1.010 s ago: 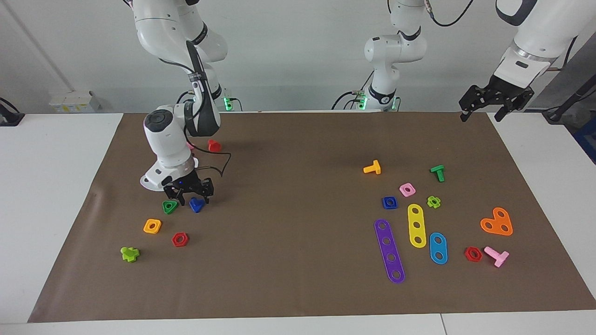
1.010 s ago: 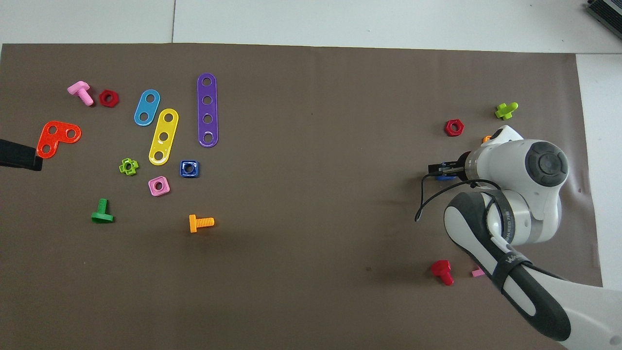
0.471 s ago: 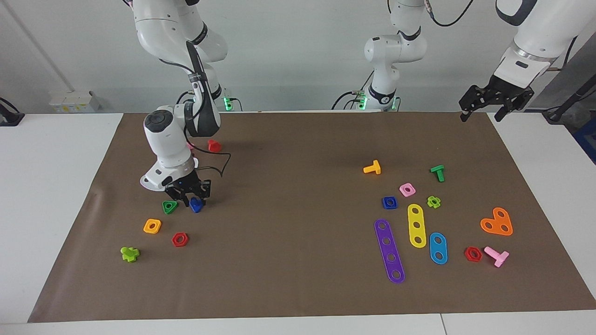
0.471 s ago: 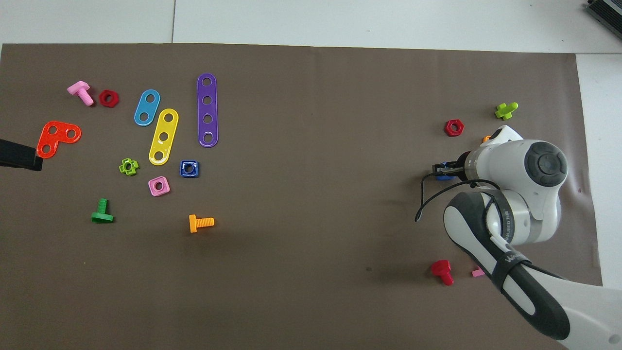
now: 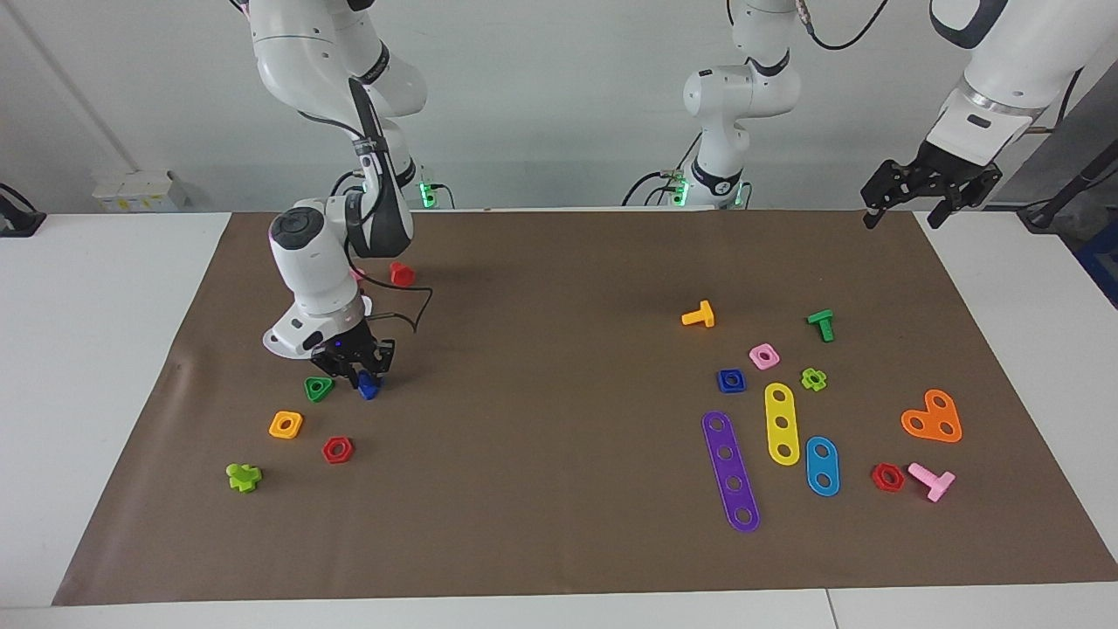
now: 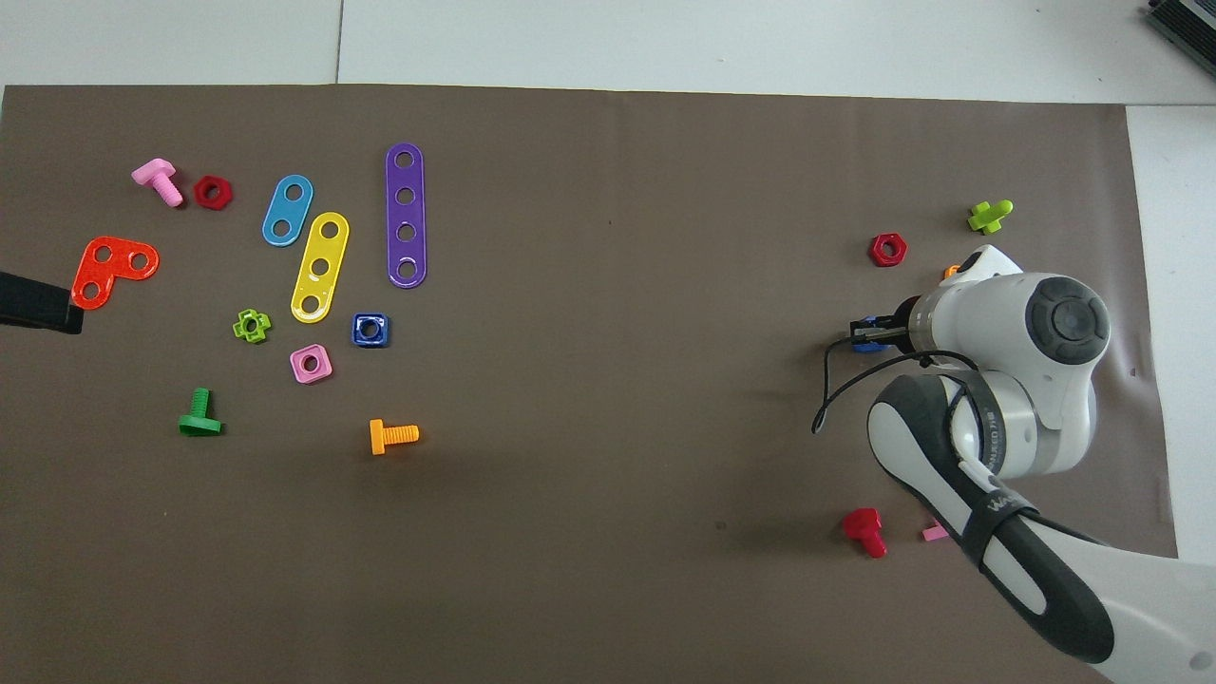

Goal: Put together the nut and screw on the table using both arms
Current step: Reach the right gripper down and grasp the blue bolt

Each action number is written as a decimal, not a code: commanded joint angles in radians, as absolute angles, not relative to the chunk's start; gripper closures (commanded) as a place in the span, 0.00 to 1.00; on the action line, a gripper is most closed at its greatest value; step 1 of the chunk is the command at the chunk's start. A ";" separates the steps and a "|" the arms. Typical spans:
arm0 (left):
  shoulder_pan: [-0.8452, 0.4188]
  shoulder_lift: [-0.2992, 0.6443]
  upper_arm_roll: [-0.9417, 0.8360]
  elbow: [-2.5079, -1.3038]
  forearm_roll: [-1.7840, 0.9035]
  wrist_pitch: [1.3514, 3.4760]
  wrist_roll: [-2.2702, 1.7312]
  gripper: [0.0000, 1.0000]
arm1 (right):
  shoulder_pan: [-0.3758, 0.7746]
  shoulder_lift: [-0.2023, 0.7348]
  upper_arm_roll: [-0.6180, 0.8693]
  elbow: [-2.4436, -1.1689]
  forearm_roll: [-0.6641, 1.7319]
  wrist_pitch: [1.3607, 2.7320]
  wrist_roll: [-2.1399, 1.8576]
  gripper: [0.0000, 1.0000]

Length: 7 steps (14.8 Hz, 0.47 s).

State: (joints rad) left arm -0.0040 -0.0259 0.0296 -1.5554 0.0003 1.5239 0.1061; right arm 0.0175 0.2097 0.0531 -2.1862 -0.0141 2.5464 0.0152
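I have the right gripper (image 5: 364,374) down on the mat (image 5: 559,288) at the right arm's end of the table (image 5: 105,349), its fingers narrowed around the blue screw (image 5: 369,387), which sits on the mat just beside the green triangular nut (image 5: 318,388); the blue nut (image 5: 731,380) lies well apart toward the left arm's end, beside the pink square nut (image 5: 764,355); the left gripper (image 5: 900,210) waits raised over the mat's corner, jaws spread wide, holding nothing.
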 commanded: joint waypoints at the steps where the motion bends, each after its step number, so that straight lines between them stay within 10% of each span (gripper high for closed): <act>1: 0.008 -0.057 0.023 -1.588 -0.002 1.520 0.097 0.00 | 0.006 0.213 0.055 -2.194 -0.002 2.568 -0.028 0.76; 3: 0.008 -0.057 0.023 -1.588 -0.002 1.520 0.097 0.00 | 0.003 0.213 0.055 -2.195 -0.002 2.568 -0.028 1.00; 7: 0.008 -0.057 0.023 -1.588 -0.002 1.520 0.097 0.00 | 0.002 0.212 0.055 -2.195 -0.002 2.560 -0.025 1.00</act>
State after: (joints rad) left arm -0.0040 -0.0259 0.0296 -1.5554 0.0003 1.5239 0.1061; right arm 0.0151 0.2101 0.0523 -2.1862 -0.0141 2.5464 0.0150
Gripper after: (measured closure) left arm 0.000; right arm 0.806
